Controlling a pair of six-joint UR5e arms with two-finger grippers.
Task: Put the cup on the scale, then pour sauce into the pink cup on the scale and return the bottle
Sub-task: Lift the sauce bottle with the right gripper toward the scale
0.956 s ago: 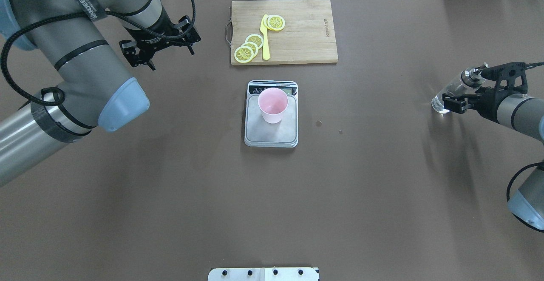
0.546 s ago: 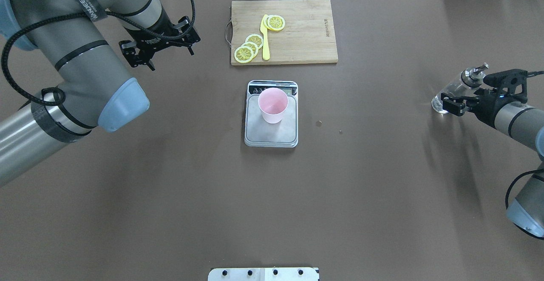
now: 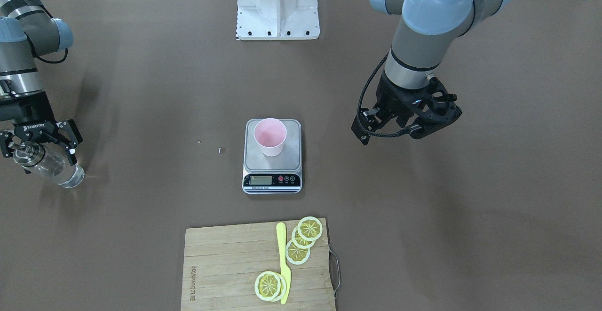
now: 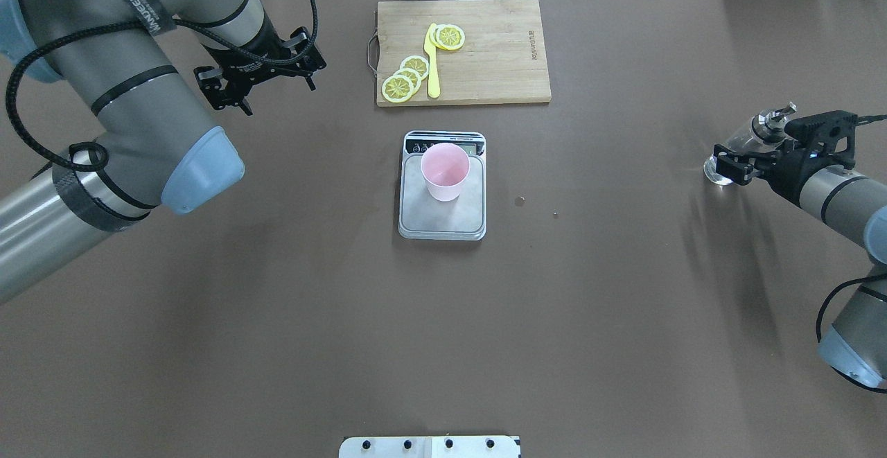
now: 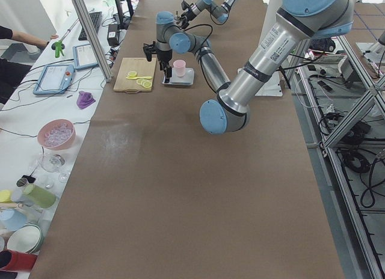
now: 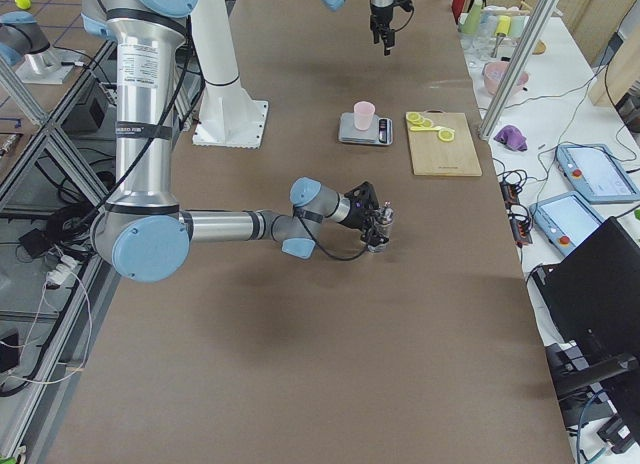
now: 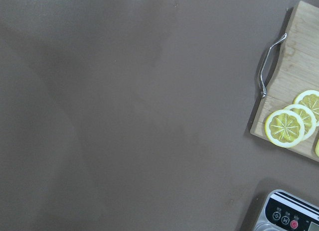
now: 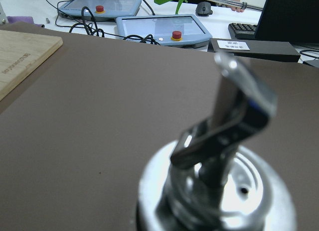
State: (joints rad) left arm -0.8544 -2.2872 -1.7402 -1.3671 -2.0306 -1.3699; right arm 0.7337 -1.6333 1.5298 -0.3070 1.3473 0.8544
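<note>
Since half a second ago the right arm has shifted: in the overhead view its wrist has slid a little toward 6 o'clock and its elbow has sunk lower at the frame's edge, while the bottle point(image 4: 743, 145) has stayed where it stood.

Taking the scale as the centre of the overhead view, the left arm is the biggest thing in sight. It comes in from 9 o'clock, bends at a blue-capped elbow, and reaches on to 10 o'clock. There the left gripper point(image 4: 267, 85) hangs over bare table point(image 4: 277, 319), pointing down, with its jaws spread and nothing between them. Its wrist camera looks down on brown cloth, a corner of the board and a corner of the scale.

The right arm lies low and nearly level at 3 o'clock. The right gripper point(image 3: 37, 153) sits over the top of the bottle, jaws apart, one finger on each side of the metal collar and neither pressing it. Its wrist camera looks slantwise over the collar and spout, with the table beyond.

A wooden cutting board point(image 4: 499, 49) lies at 12 o'clock, carrying lemon slices point(image 4: 398, 87) and a yellow knife point(image 4: 433, 70).

The scale point(image 4: 443, 219) lies flat with its display strip toward the board. The cup point(image 4: 445, 170) stands upright on the platform, in the half nearer the display.

The bottle stands on the table at 3 o'clock, well apart from the scale. The sauce point(image 3: 66, 175) shows clear through the glass, and its level cannot be told.

Two small drops point(image 4: 520, 200) lie on the cloth just beside the scale, toward 3 o'clock.
</note>
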